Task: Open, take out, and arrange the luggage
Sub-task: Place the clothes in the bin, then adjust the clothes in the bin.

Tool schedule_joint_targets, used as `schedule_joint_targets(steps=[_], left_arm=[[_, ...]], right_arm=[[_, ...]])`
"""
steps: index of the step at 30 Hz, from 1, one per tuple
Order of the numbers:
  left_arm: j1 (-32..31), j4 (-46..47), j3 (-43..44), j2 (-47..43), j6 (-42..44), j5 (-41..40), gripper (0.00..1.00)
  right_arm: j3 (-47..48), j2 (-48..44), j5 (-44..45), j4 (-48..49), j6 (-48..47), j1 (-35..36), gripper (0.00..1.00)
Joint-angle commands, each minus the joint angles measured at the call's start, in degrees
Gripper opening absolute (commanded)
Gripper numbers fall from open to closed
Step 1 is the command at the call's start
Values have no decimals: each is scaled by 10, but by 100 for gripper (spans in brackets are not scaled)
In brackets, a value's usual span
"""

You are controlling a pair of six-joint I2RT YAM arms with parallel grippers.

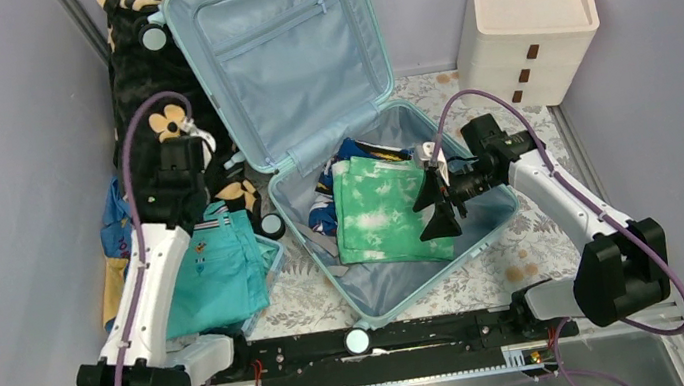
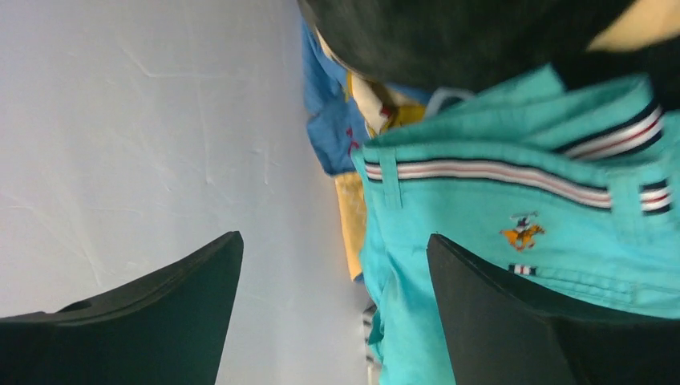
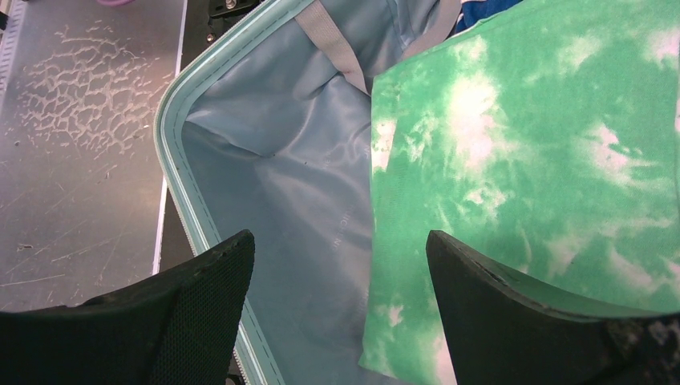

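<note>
Your luggage (image 1: 295,68) lies open ahead of you, lid propped back, a green shirt (image 1: 379,210) inside. Both claws stand apart and empty: the left gripper (image 2: 333,245) over teal shorts (image 2: 513,265), the right gripper (image 3: 341,241) above the shirt. The shell looks stiff and slick (the clothes soft and light), so grip it by the rim.
</note>
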Motion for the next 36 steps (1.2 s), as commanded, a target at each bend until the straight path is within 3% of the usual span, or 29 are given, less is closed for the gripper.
schedule_joint_targets(steps=[1, 4, 8, 11, 13, 15, 19, 22, 31, 33, 36], left_arm=[[-4, -74, 114, 1, -156, 77, 84], [-4, -108, 154, 8, -252, 196, 78], [-4, -72, 122, 7, -378, 312, 72], [-1, -55, 65, 5, -472, 286, 45], [3, -52, 15, -5, -521, 267, 37], [12, -36, -40, -28, -564, 244, 37], [34, 15, -116, -65, -605, 272, 74], [38, 46, -145, -50, -605, 298, 84], [39, 77, -173, 11, -601, 323, 87], [39, 74, -173, 16, -603, 317, 79], [39, 63, -172, 37, -615, 309, 56]], right_arm=[[10, -10, -19, -7, -11, -2, 86], [10, -4, -17, -6, -10, -2, 86], [10, 4, -11, -5, -9, -2, 86], [9, 5, -6, -2, -7, -2, 86], [9, 7, -3, 0, -5, -2, 86], [9, 8, -2, 0, -6, -2, 86], [9, 13, -2, -3, -8, -2, 86], [10, 16, -1, -6, -12, -2, 86], [10, 18, 2, -8, -15, -2, 86], [11, 22, 0, -12, -19, -2, 86], [14, 26, 0, -20, -26, -2, 86]])
